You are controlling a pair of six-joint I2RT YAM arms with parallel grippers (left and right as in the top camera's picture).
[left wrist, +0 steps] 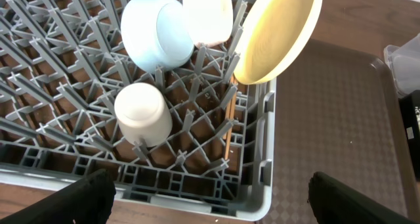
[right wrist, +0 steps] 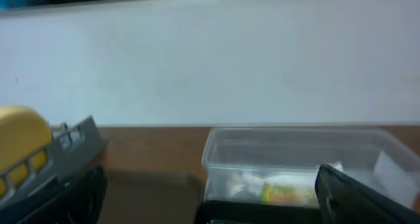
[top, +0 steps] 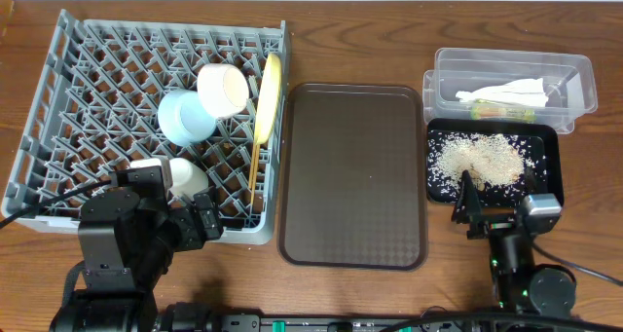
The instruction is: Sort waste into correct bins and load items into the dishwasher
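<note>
Grey plastic rack [top: 97,79], clear plastic tub [top: 574,69].

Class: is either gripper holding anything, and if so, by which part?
Nothing is held. The left gripper is open above the grey plastic dish rack; the right gripper is open and empty.

A: Entry one, small white cup [top: 187,176]?
B: Near side covered by left arm [top: 117,230] in the overhead view.
A: Chopsticks [left wrist: 228,129]?
B: Lower ends lost among dish rack [left wrist: 262,178] pegs; count unclear.
A: Sachet [right wrist: 285,192]?
B: Blurred green-yellow smear; clear tub [right wrist: 295,145] cut off below.
</note>
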